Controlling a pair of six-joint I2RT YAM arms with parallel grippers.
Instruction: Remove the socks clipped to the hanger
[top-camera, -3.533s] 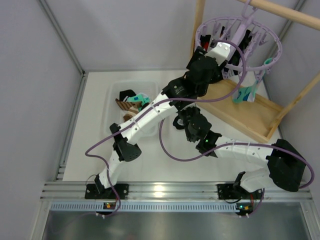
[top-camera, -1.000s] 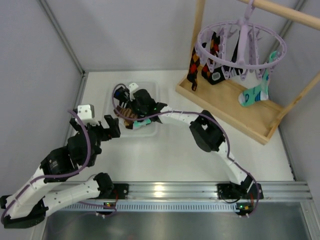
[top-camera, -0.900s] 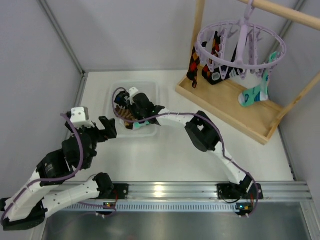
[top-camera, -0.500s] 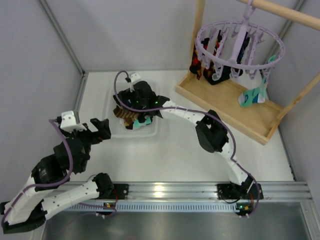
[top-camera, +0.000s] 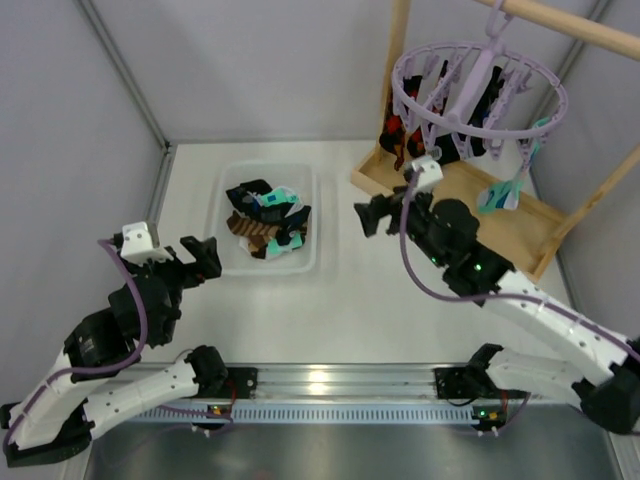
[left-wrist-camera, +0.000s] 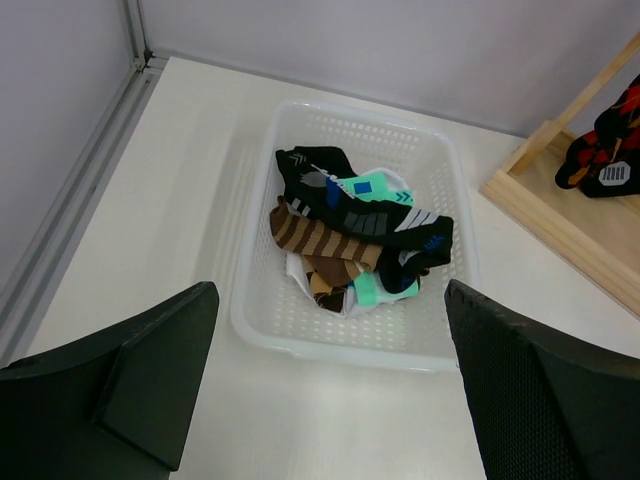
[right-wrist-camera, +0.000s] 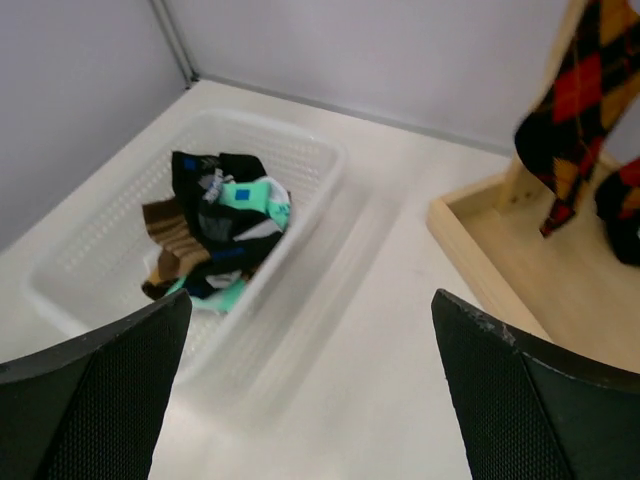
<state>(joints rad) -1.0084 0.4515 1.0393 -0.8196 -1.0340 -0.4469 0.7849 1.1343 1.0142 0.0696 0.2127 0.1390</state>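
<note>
In the top view you have a white mesh-walled basket (top-camera: 268, 172) left of centre in the upper half, flat on the pale table (top-camera: 350, 310). To its right, apart from it, stands a light wooden frame (top-camera: 500, 238): a shallow tray at the base set at an angle, an upright post rising along the upper middle of the picture, and a round bar crossing the top right corner. Grey walls (top-camera: 250, 70) close the back and sides, with a metal strip (top-camera: 122, 72) running diagonally at upper left. A ribbed aluminium rail (top-camera: 330, 380) spans the bottom edge.
</note>
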